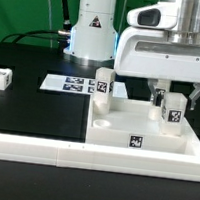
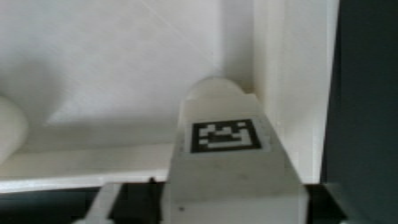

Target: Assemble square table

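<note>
I see the white square tabletop [image 1: 135, 132] lying flat, rim up, with a black-and-white tag on its front wall; it sits directly below the jaws. One white tagged leg [image 1: 171, 109] stands upright between the two jaws, over the tabletop's corner on the exterior view's right. In the wrist view that leg [image 2: 226, 150] runs out from between the jaws, tag facing me. A second leg [image 1: 103, 81] stands upright at the tabletop's far corner, well off from the jaws. A third leg [image 1: 1, 78] lies on the black mat, far away.

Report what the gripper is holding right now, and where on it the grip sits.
The gripper is still closing on a white tagged leg, around its upper end; the leg stands over the square tabletop.
</note>
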Motion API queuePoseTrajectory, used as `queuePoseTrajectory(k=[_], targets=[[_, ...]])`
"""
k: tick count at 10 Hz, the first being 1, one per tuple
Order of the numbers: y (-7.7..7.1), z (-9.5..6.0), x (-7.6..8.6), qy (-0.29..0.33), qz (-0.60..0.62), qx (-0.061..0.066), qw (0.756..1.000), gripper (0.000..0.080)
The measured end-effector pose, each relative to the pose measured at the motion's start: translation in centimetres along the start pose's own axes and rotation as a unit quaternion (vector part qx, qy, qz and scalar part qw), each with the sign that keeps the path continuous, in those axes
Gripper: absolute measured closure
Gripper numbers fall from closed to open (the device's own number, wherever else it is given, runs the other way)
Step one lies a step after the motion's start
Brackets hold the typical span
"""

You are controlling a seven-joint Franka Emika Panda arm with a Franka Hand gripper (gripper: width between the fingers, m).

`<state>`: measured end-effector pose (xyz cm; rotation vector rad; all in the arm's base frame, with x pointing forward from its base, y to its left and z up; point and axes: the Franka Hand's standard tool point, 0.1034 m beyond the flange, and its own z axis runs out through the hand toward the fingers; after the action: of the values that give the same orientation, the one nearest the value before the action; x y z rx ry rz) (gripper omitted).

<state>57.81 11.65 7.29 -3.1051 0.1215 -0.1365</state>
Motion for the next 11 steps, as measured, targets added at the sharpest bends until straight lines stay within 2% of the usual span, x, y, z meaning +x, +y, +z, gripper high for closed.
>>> queuePoseTrajectory(k=[4,5,8,11], targets=[[0.00,0.00,0.00,0.000,0.014,0.000,1.000,0.0511],[0.04,0.02,-0.01,0.000,0.061,0.002,0.998,0.0511],[0.01,0.02,-0.01,0.003,0.219,0.010,0.976,0.0509],[-0.23,0.03,-0.11,0.002,0.354,0.012,0.935,0.0509]])
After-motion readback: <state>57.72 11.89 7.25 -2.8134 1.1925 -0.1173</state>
